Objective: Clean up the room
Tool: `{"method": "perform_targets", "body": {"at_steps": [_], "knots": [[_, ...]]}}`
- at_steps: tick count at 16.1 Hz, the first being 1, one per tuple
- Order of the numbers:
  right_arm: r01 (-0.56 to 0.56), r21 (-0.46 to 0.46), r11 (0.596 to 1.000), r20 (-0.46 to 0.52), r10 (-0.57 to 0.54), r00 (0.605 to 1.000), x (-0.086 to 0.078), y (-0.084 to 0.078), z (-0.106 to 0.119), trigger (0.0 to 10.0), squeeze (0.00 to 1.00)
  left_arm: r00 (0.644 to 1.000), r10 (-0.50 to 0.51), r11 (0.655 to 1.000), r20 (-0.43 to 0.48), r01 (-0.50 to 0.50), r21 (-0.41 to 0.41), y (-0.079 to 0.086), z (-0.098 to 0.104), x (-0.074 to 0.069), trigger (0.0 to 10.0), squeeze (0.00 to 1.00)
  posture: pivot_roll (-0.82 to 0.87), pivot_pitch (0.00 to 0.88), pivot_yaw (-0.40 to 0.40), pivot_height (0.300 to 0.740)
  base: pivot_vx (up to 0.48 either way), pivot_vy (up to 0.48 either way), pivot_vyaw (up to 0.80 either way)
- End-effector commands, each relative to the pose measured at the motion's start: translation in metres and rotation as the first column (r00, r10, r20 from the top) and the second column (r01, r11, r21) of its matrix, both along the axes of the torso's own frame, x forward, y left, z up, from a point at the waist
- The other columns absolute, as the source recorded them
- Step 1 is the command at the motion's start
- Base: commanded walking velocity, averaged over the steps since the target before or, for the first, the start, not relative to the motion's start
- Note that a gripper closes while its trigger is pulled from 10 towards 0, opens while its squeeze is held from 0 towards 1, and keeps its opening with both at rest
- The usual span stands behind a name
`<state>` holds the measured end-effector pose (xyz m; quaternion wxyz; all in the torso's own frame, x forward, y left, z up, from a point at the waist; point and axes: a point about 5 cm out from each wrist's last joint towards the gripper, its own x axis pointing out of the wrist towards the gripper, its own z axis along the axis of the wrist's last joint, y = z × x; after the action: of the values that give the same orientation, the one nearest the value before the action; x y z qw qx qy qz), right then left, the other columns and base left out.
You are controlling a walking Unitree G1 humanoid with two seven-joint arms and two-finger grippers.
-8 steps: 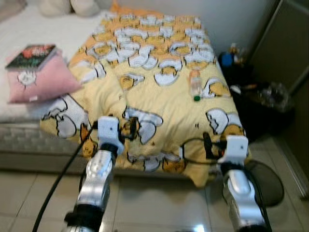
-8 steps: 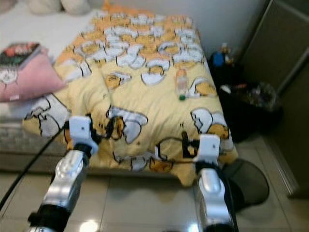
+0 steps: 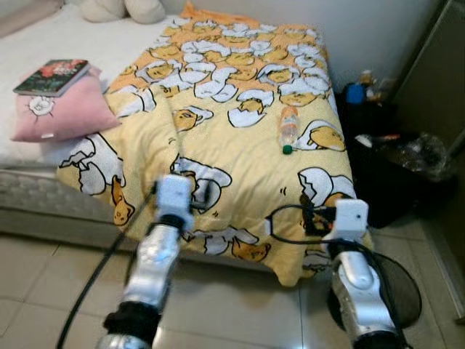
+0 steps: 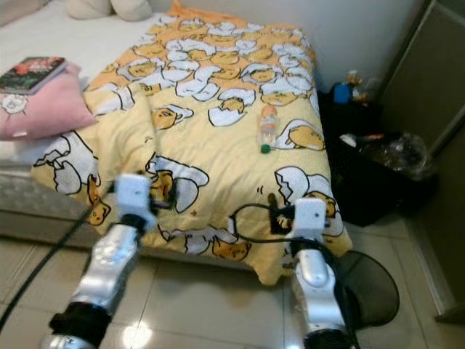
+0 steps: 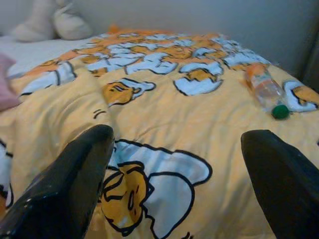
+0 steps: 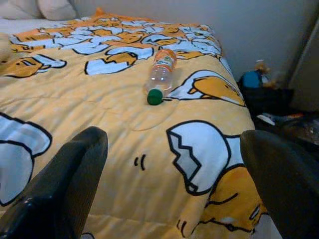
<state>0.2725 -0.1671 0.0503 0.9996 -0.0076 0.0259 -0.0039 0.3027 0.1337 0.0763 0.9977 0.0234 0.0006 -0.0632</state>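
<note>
A clear plastic bottle (image 3: 288,129) with an orange label and a green cap lies on its side on the yellow egg-print blanket (image 3: 240,167), toward the bed's right side. My left gripper (image 5: 178,140) is open over the blanket's near edge, left of and short of the bottle (image 5: 264,89). My right gripper (image 6: 174,139) is open at the bed's near right corner, with the bottle (image 6: 161,74) lying ahead of it on the blanket. Neither gripper holds anything.
A pink pillow (image 3: 54,113) with a book (image 3: 52,76) on top sits at the bed's left. A black bin with a plastic bag (image 3: 407,163) and small items (image 3: 354,93) stand right of the bed. A dark round base (image 3: 398,291) lies on the tiled floor.
The whole picture has shifted and sharpened, so the camera moved. My left arm has swung slightly to the right. Both grippers stay open and the bottle lies where it was.
</note>
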Motion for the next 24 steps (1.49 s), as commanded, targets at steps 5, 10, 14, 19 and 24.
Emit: {"method": "perform_targets", "body": {"at_steps": [5, 10, 14, 19, 24], "knots": [[0.021, 0.018, 1.000, 0.012, -0.022, 1.000, 0.008, -0.006, 0.005, 10.0, 0.00, 1.000, 0.004, 1.000, 0.029, -0.004, -0.014, -0.003, 0.009, 0.009, 10.0, 0.00, -0.01, 0.000, -0.008, 0.740, 0.480, 0.000, 0.00], [0.024, 0.026, 0.999, -0.015, -0.024, 1.000, 0.005, -0.007, -0.001, 10.0, 0.00, 0.999, -0.028, 0.999, 0.029, 0.028, -0.015, -0.006, 0.009, 0.008, 10.0, 0.00, -0.01, 0.000, -0.005, 0.740, 0.480, 0.000, 0.00], [0.015, 0.007, 1.000, -0.025, -0.015, 1.000, 0.007, -0.006, -0.002, 10.0, 0.00, 0.999, -0.040, 0.999, 0.028, 0.040, -0.015, -0.008, 0.008, 0.008, 10.0, 0.00, -0.02, 0.000, 0.000, 0.740, 0.480, 0.000, -0.39], [-0.004, -0.007, 1.000, -0.018, 0.004, 1.000, 0.014, -0.006, 0.001, 10.0, 0.00, 1.000, -0.016, 0.999, 0.024, 0.017, -0.046, -0.004, 0.008, 0.010, 10.0, 0.00, -0.01, 0.000, -0.004, 0.740, 0.418, 0.082, 0.00], [-0.031, -0.003, 1.000, -0.015, 0.031, 0.999, 0.014, 0.001, 0.001, 10.0, 0.00, 0.999, -0.024, 0.999, 0.028, 0.025, -0.034, -0.003, 0.009, 0.010, 10.0, 0.00, 0.00, 0.000, -0.003, 0.740, 0.000, 0.449, 0.00]]}}
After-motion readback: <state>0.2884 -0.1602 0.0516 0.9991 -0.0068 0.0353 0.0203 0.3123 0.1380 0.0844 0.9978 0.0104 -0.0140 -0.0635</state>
